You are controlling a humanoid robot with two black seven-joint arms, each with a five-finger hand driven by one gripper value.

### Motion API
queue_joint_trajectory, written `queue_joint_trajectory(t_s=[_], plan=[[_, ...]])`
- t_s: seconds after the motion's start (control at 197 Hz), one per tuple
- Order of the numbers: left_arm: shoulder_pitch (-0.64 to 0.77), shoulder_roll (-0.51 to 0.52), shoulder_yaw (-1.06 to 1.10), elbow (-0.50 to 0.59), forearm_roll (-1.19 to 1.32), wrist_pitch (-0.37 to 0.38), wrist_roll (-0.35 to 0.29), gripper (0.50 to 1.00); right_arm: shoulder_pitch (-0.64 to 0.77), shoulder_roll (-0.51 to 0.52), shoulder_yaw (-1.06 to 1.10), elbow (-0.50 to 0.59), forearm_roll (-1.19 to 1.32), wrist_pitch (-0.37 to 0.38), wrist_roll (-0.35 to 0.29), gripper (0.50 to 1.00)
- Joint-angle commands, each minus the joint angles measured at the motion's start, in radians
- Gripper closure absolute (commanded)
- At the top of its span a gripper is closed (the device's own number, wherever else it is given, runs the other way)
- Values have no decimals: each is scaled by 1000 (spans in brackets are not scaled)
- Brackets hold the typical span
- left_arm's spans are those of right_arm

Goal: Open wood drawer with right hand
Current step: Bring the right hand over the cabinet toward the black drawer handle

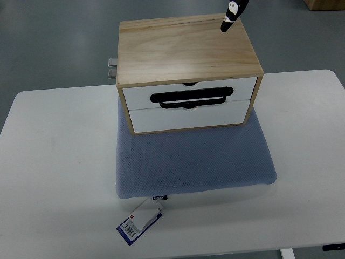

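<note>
My right hand (232,17), only a dark fingertip showing so I cannot tell its pose, hovers at the back right corner of the wood drawer (188,110) box on the desk (54,162), whose handle (191,98) runs sideways on the front face nearer me.

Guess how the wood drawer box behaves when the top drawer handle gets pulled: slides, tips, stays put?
The wood drawer box looks rigid and fairly light, so it may drag forward rather than stay put. The blue mat under it looks textured and soft, which probably adds grip. The black handle sits high on the front, so some forward tilt seems possible.
</note>
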State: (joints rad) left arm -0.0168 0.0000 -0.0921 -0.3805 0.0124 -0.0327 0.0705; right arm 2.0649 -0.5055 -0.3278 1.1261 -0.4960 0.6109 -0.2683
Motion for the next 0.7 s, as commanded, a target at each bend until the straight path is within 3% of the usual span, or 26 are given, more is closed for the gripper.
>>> queue_joint_trajectory(t_s=[0.0, 0.081, 0.148, 0.153, 0.3, 0.351, 0.366, 0.473, 0.697], plan=[[0, 0, 0, 2, 0, 0, 0, 500, 14, 44, -73, -5, 148, 0, -46, 568], [0, 0, -1, 2, -2, 2, 0, 500, 96, 93, -171, 6, 324, 0, -91, 568], [0, 0, -1, 2, -2, 2, 0, 500, 109, 101, -183, 11, 340, 0, -92, 568], [0, 0, -1, 3, -2, 2, 0, 500, 168, 123, -254, 29, 423, 0, -98, 568], [0, 0, -1, 5, -2, 2, 0, 500, 314, 163, -398, 116, 597, 0, -106, 566], [0, 0, -1, 5, -2, 2, 0, 500, 314, 163, -398, 116, 597, 0, -106, 566], [1, 0, -1, 5, -2, 2, 0, 500, 340, 166, -407, 173, 625, 0, -106, 566], [0, 0, -1, 5, -2, 2, 2, 500, 343, 173, -407, 267, 629, -8, -106, 566], [0, 0, 0, 9, -2, 2, 0, 500, 323, 243, -408, 281, 629, -111, -109, 566]])
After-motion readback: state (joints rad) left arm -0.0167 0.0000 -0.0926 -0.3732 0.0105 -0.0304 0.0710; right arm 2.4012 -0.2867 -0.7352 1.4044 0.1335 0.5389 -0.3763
